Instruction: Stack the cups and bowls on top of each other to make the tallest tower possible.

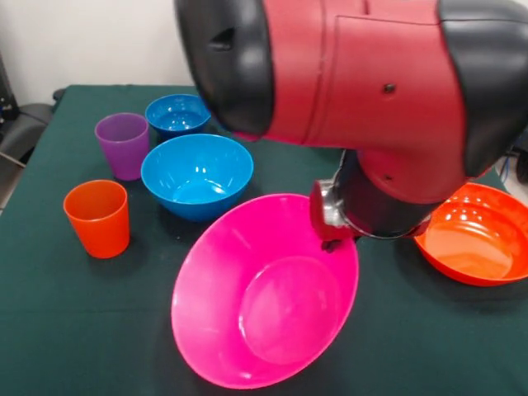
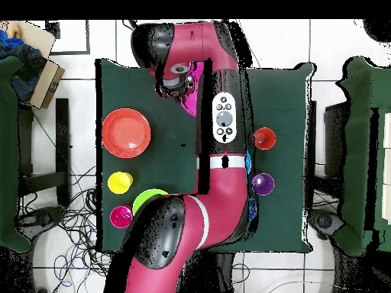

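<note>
The arm (image 1: 388, 82) is glossy red with rounded black joint caps, a small dark screw, and a white oval button panel (image 2: 223, 117) on its link.

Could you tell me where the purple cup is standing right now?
In the front view the purple cup stands upright at the left of the table, behind the orange cup and just left of the two blue bowls, the small one and the larger one.

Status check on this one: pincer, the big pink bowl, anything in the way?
Pincer at pink bowl's far rim, bowl tipped up; rim gripped. No stack yet: blue bowl, orange cup, purple cup standing apart. Orange bowl close beside arm.
</note>
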